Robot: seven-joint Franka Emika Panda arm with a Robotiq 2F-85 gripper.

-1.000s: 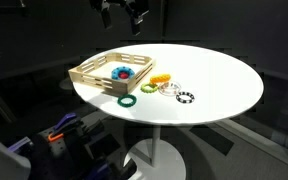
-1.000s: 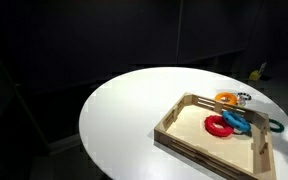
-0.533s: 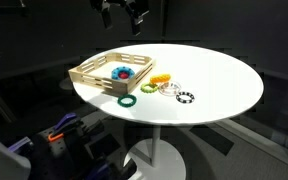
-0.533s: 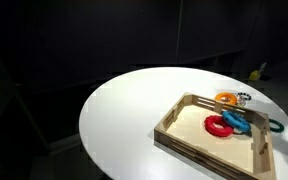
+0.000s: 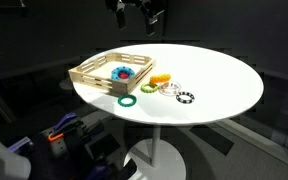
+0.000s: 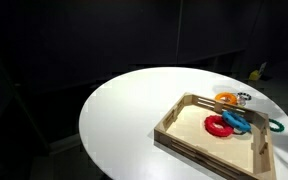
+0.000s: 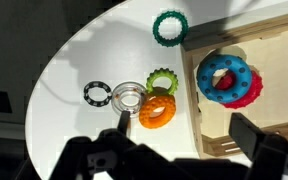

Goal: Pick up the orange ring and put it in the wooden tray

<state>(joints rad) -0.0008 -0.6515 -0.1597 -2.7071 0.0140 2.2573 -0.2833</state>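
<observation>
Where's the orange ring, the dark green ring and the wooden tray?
orange ring (image 7: 156,125), wrist view, lower edge of its band.
dark green ring (image 7: 156,28), wrist view, left side of its band.
wooden tray (image 7: 280,60), wrist view, bare part of its floor.

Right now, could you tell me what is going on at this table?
The robot's gripper hovers open and empty high above the round white table. The orange ring lies on the table just outside the wooden tray, beside a clear ring and a light green ring, not yet picked up.
</observation>
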